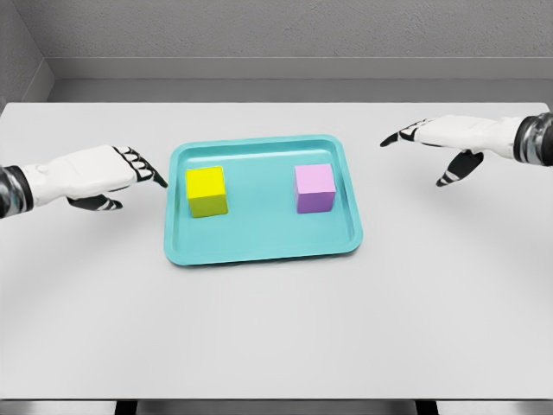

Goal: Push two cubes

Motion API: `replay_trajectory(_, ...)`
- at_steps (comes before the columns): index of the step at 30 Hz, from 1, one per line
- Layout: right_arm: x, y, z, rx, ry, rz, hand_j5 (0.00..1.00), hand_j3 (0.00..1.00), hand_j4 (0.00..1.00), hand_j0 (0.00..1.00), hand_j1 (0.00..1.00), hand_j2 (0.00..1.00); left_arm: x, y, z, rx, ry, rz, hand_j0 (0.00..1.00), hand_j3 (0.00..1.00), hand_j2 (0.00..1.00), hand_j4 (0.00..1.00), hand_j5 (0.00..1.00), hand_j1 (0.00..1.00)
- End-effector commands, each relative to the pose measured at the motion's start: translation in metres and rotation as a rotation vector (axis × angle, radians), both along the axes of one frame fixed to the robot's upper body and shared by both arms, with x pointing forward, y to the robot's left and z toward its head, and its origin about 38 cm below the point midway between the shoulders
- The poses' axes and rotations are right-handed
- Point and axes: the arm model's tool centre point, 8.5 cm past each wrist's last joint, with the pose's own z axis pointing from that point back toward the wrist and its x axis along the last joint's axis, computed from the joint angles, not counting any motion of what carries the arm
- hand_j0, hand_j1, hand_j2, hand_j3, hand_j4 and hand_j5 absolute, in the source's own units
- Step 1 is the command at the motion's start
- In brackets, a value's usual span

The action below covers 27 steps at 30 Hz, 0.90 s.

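A teal tray (259, 246) sits in the middle of the white table (276, 337), and everything else is easiest placed against it. Inside the tray, toward its left wall, stands the yellow cube (206, 191); toward its right wall stands the pink cube (314, 188). The two are well apart, with bare tray floor between them, and both sit flat and square.

The left hand (95, 173) hovers just outside the tray's left rim, level with the yellow cube. Its fingers are stretched out and grasp nothing, the tips pointing at the cube, with the thumb tucked underneath. From here it looks as though the fingertips reach the rim without touching the cube, though the angle makes that gap hard to judge.

The right hand (445, 138) is off the tray's right side and a little beyond its far corner, noticeably farther from the tray than the other hand is. Its fingers are likewise extended and loose, holding nothing, thumb hanging down.

As for progress, I would say neither cube has been pushed: each sits near its own side, and no hand is in contact. Both pushes seem left to do, and the left hand looks closer to starting than the right, which has more ground to cover before it meets the pink cube.
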Motion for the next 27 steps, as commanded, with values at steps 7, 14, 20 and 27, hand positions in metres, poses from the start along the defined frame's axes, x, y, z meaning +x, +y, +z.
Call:
replay_trajectory(7,0.003,0.025,-0.021,-0.052,0.06,0.084,0.26,0.26,0.26,0.26,0.26,0.26,0.012,0.001,-0.016,-0.006,0.026,0.043,0.79,0.79,0.79,0.79,0.79,0.79)
replay_trajectory(14,0.002,0.038,-0.013,-0.117,0.037,0.181,0.14,0.14,0.14,0.14,0.14,0.14,0.016,-0.013,-0.023,-0.029,0.031,0.033,0.79,0.79,0.79,0.79,0.79,0.79)
replay_trajectory(20,0.003,0.067,-0.028,-0.21,0.041,0.263,0.14,0.14,0.14,0.14,0.14,0.14,0.02,-0.01,-0.023,-0.032,0.033,0.046,0.79,0.79,0.79,0.79,0.79,0.79)
replay_trajectory(27,0.005,0.082,-0.031,-0.252,0.032,0.302,0.14,0.14,0.14,0.14,0.14,0.14,0.022,-0.014,-0.03,-0.04,0.047,0.05,0.79,0.79,0.79,0.79,0.79,0.79)
